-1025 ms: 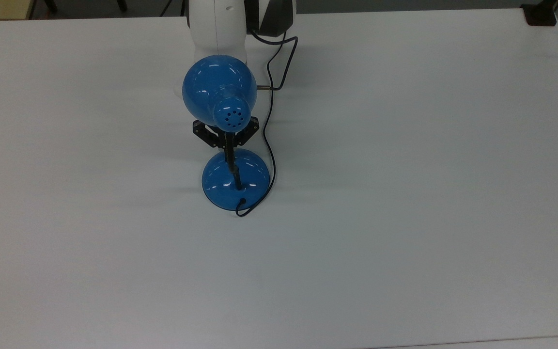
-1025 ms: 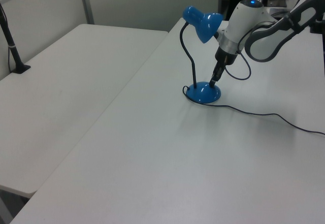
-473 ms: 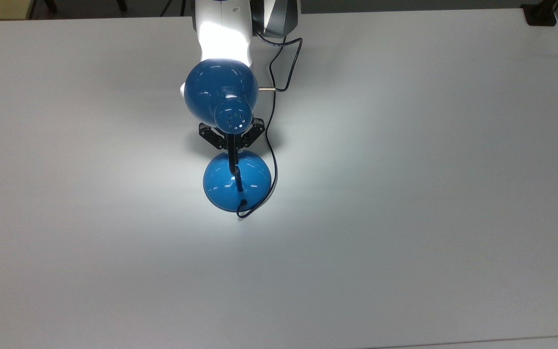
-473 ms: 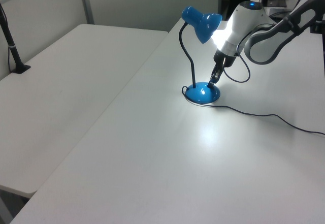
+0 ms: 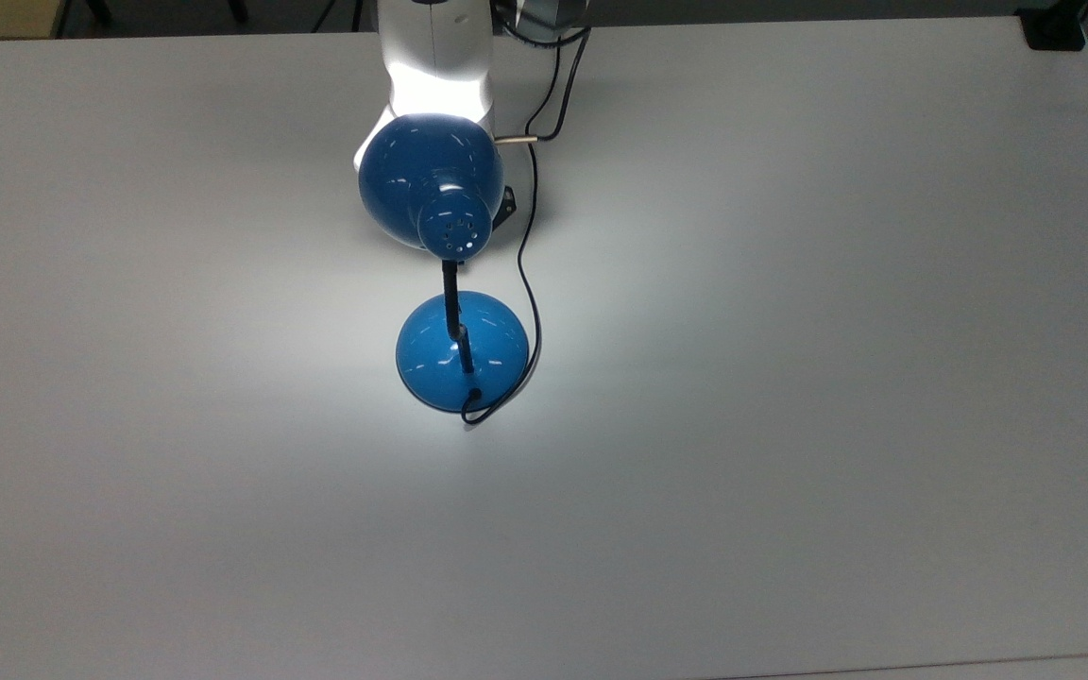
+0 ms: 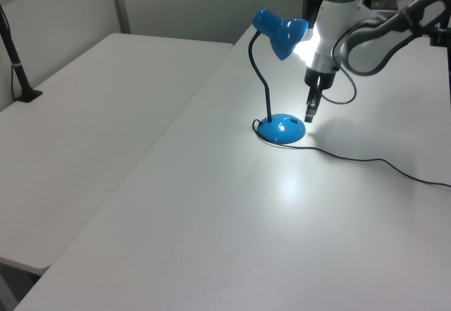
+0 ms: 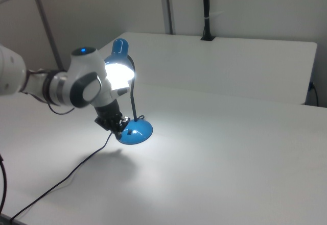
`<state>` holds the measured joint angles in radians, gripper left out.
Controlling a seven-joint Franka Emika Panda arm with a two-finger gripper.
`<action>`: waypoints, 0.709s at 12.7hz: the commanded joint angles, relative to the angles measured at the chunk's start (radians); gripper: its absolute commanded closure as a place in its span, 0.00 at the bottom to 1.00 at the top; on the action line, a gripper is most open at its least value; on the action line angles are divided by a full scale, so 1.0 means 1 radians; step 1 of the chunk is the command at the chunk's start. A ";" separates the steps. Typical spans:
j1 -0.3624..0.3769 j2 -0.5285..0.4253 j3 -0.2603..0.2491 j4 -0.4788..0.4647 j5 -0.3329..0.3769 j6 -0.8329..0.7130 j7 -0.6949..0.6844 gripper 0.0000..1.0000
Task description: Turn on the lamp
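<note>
The blue desk lamp (image 5: 457,351) is seen standing upright near the middle of the white worktop (image 5: 790,378), its round domed base (image 6: 282,128) resting flat on the surface. A thin black neck (image 6: 266,89) rises from the base and curves over to the domed shade (image 6: 280,32), whose cap is pierced with vent holes in the top view. The lamp is lit: a bright glow is cast from under the shade onto the white arm (image 7: 76,84) and onto the worktop around the base. A black cord (image 6: 366,161) is led from the base across the worktop toward the left view's right.

The gripper (image 6: 310,111) is held just beside the base, on the left view's right, pointed downward and raised a little off the worktop, apart from the lamp. In the right view the gripper (image 7: 118,124) is seen close against the base's edge on the right view's left. The gripper is pressed together.
</note>
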<state>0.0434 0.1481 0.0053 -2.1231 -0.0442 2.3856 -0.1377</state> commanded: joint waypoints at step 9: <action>-0.010 -0.179 -0.018 0.440 0.020 -0.738 0.042 0.00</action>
<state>0.0295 -0.0597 -0.0046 -1.8159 -0.0433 1.6827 -0.1897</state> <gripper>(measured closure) 0.322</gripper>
